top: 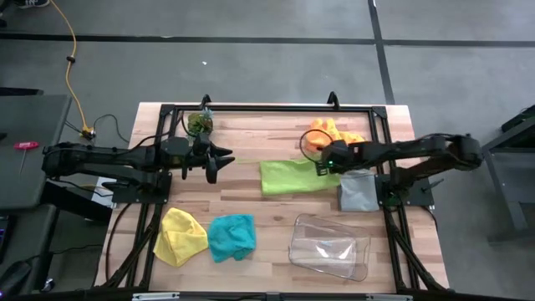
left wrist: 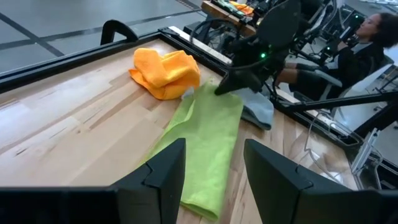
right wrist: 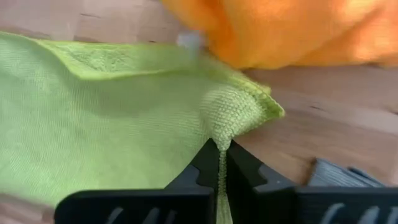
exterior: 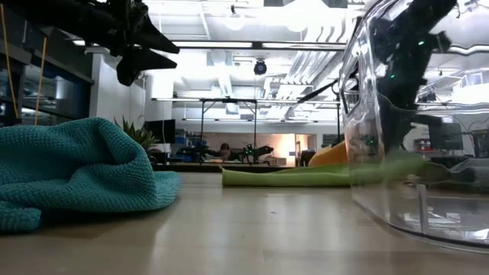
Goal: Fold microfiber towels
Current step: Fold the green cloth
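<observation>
On inspection the work stood at the folding of the lime green towel [top: 292, 176], with the grip on one end just made; the next fold was judged not yet carried out. Taking the counter [top: 251, 142] from left to right: the left arm reached in level from the left edge, its left pincer [top: 219, 160] held clear above the boards at mid-counter, fingers [left wrist: 163, 171] standing apart with nothing between them, aimed along the lime green towel. The yellow towel [top: 180, 236] and the teal towel [top: 231, 237] lay crumpled side by side near the front edge, left of centre, untouched. The lime green towel lay folded once into a long strip at the centre. The right arm came in from the right edge, stretched low, its wrist tipped down to the cloth; the right pincer [right wrist: 219, 163] was closed tight on the towel's right end, in from the rear corner, a ridge of pile pinched up between the jaws. The orange towel [top: 333, 134] lay bunched at the rear, touching that same corner, and the grey towel [top: 358, 191] sat just beside the lime one toward the right edge. In my judgement the next move called for lifting the pinched end and carrying it across without dragging the orange towel along.
</observation>
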Action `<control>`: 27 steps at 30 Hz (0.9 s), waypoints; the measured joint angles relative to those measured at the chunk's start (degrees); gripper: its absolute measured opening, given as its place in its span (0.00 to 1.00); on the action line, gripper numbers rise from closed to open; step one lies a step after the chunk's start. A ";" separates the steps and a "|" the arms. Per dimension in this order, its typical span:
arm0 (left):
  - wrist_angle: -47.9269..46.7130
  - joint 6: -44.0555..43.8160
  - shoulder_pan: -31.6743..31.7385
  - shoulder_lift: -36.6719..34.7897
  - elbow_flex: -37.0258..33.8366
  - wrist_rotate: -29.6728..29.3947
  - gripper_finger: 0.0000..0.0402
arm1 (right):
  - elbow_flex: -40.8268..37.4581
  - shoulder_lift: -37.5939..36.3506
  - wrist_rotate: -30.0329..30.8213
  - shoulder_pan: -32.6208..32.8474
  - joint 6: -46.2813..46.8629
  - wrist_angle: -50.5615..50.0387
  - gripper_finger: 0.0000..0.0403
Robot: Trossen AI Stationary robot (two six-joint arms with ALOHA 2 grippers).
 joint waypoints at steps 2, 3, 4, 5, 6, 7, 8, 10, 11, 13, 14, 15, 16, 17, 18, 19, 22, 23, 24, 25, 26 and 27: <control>0.00 -0.01 0.00 0.00 0.00 -0.11 0.38 | -0.22 -3.03 -0.01 -0.02 -0.04 -0.39 0.00; 0.01 -0.02 -0.02 0.00 0.00 -0.50 0.38 | -0.12 -4.44 0.01 -0.02 -0.04 0.46 0.00; 0.09 -0.02 -0.02 0.00 0.00 -0.94 0.38 | -0.02 -5.59 -0.04 -0.02 -0.04 1.20 0.00; 0.09 -0.02 -0.01 0.00 0.00 -1.22 0.38 | -0.02 -6.39 -0.34 -0.02 -0.04 1.90 0.00; 0.09 -0.02 0.02 0.00 0.00 -1.47 0.38 | -0.03 -6.63 -0.91 -0.01 -0.02 3.03 0.00; 0.13 -0.02 0.02 0.00 0.00 -1.75 0.38 | -0.04 -6.73 -1.47 0.13 -0.04 4.59 0.00; 0.11 -0.04 0.00 0.00 0.00 -1.81 0.38 | -0.04 -6.74 -1.88 0.26 -0.02 6.01 0.00; 0.13 -0.04 0.02 0.00 0.00 -1.81 0.38 | -0.04 -5.58 -2.49 0.83 0.20 10.04 0.00; 0.13 -0.04 0.01 0.00 0.00 -1.81 0.38 | -0.04 -4.64 -2.63 1.21 1.01 11.79 0.00; 0.13 -0.22 0.00 0.00 0.00 -1.81 0.38 | -0.04 -2.68 -3.09 1.97 1.89 16.33 0.00; 0.11 -0.22 0.00 0.00 0.00 -1.81 0.38 | -0.03 -1.54 -3.17 2.38 2.51 19.25 0.00; 0.13 -0.20 0.00 0.00 0.00 -1.81 0.38 | 0.00 -0.32 -3.30 2.78 2.83 21.95 0.00; 0.14 -0.20 0.00 0.00 0.00 -1.81 0.38 | 0.00 0.81 -3.72 3.11 3.19 24.21 0.00; 0.13 -0.20 0.00 0.00 0.00 -1.83 0.38 | -0.01 2.07 -3.96 3.37 3.71 26.91 0.00; 0.13 -0.21 0.00 0.00 0.00 -1.89 0.38 | 0.00 3.32 -4.38 3.61 4.15 29.66 0.00; 0.13 -0.19 0.00 0.00 0.00 -2.05 0.38 | 0.00 4.50 -4.67 3.87 4.54 31.73 0.00; 0.13 -0.11 0.00 0.00 0.00 -2.66 0.38 | 0.02 8.17 -5.50 4.46 5.90 37.26 0.00; 0.13 -0.04 0.00 0.00 0.00 -2.69 0.38 | 0.02 9.19 -5.75 4.57 6.49 38.58 0.00; 0.13 -0.03 0.00 0.00 0.00 -2.78 0.38 | 0.02 10.21 -5.97 4.74 7.15 40.00 0.00; 0.13 -0.03 0.00 0.00 0.00 -2.80 0.38 | 0.02 11.31 -6.02 4.91 7.66 41.92 0.00; 0.13 -0.03 0.00 0.00 0.00 -2.80 0.38 | 0.02 12.20 -6.21 5.08 8.32 43.32 0.00; 0.11 -0.03 0.00 0.00 0.00 -2.82 0.38 | 0.02 12.97 -6.29 5.21 9.01 44.46 0.00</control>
